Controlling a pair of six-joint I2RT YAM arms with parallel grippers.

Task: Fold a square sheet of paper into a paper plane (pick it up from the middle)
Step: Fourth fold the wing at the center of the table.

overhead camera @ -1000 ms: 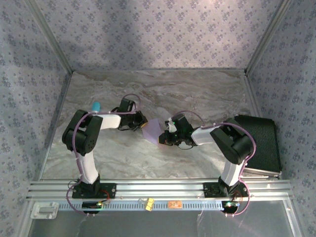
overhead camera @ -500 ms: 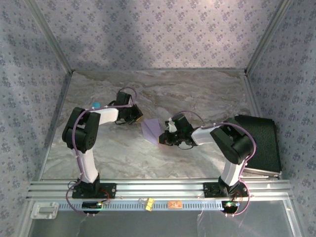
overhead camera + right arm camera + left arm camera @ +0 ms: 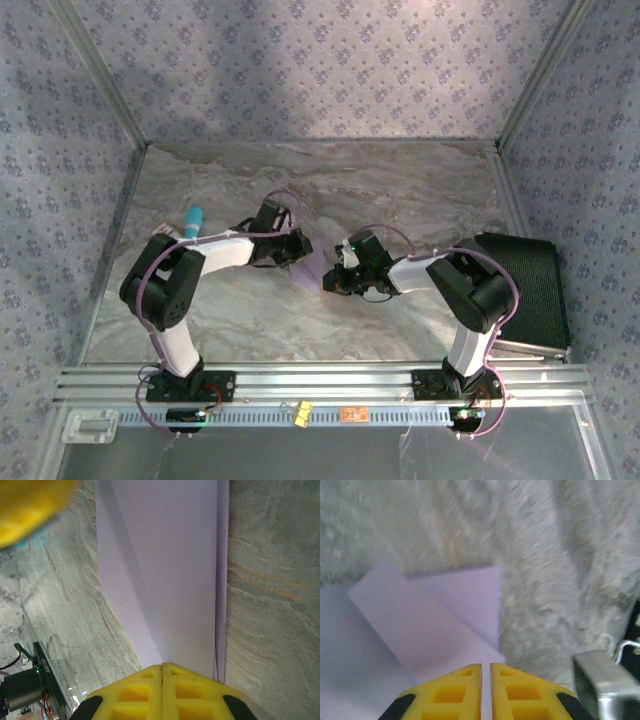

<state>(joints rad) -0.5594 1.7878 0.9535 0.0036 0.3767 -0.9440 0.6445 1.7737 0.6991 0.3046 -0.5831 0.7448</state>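
Sheet of paper point(image 3: 313, 265): lavender and matte, folded into long overlapping flaps with sharp creases. It sits in the middle of the grey marbled surface point(image 3: 400, 190).
Folds: in the left wrist view a slanted flap lies over a squarer panel. In the right wrist view long flaps run straight away from the fingertips.
Left gripper point(image 3: 486, 680): at the left edge of the paper. Its yellow fingers are almost pressed together, with only a thin slit between them, and the tips are over the paper. I cannot tell whether any paper is caught in the slit.
Right gripper point(image 3: 162, 672): at the right edge of the paper, opposite the left one. Its fingers are pressed tight together with no gap, pinching the end of the paper where the flaps run in.
Shadow: a dark band runs under one long side of the paper in the right wrist view.
Teal cylinder point(image 3: 194, 215): on the surface well to the left of the paper, beyond the left arm.
Black tray point(image 3: 530, 290): well to the right of the paper, at the surface's edge.
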